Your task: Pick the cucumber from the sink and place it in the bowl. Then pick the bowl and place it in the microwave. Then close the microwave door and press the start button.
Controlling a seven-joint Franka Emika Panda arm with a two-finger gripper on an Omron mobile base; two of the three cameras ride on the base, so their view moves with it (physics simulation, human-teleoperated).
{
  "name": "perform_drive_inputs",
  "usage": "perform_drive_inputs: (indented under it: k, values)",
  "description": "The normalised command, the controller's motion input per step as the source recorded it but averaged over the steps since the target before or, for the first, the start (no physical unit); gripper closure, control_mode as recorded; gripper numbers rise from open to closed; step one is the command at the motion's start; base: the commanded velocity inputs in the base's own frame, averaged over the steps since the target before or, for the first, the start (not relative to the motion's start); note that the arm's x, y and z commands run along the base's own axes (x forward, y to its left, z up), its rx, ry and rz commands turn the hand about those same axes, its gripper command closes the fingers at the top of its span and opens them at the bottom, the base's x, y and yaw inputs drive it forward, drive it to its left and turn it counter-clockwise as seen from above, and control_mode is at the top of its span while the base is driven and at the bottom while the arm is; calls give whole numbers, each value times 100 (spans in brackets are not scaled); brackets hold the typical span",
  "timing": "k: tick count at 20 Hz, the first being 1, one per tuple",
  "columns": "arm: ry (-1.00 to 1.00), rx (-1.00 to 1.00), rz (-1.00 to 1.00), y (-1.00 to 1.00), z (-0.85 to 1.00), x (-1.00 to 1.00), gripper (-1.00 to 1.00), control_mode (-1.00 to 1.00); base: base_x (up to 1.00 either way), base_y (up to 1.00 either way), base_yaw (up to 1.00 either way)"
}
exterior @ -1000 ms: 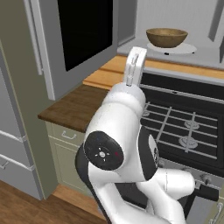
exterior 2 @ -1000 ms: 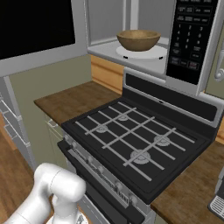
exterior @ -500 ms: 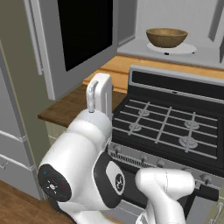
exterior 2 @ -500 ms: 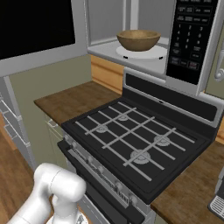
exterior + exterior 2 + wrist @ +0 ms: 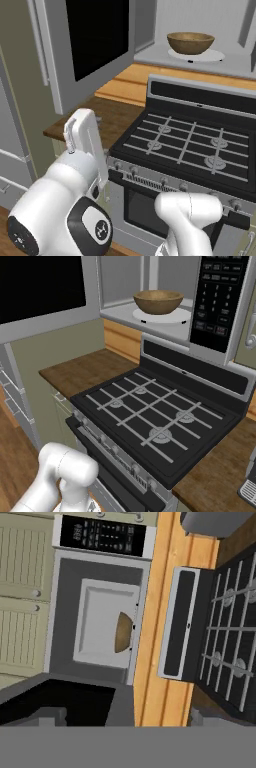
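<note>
Fingertips of your gripper stood wide apart at the bottom of the hand view, with nothing clamped between them. You had the hand well back from the microwave, looking at it with the view rolled onto its side, so that the dark control panel lay along the top edge. Just past the gripper in that view was the microwave door, swung fully open, its glossy black window facing out. In the left base view your white arm rose in the lower left, in front of the brown table and below that open door.

The bowl sat upright inside the microwave, on the round white turntable plate, well apart from the gripper. Both base views showed the bowl centred on the plate, with the door open to its left and, in the right one only, the control panel to its right. From these angles you could not tell what lay inside the bowl.

Below the microwave stood the black stove with its grey burner grates, the table beside it on the left. Pale panelled cabinet doors flanked the microwave in the hand view.
</note>
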Motion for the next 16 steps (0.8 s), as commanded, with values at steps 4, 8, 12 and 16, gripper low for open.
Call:
perform_drive_inputs:
  k: [4, 8, 12, 16]
  values:
    - [-1, 0, -2, 49, -46, 40, -100, -100, 0, 0, 0]
    - [-8, -4, -6, 43, -46, 58, -100, -100, 0, 0, 0]
    - [-6, -1, -12, 25, -35, 73, -100, -100, 0, 0, 0]
    - [-5, 0, -20, 29, -24, 86, -100, -100, 0, 0, 0]
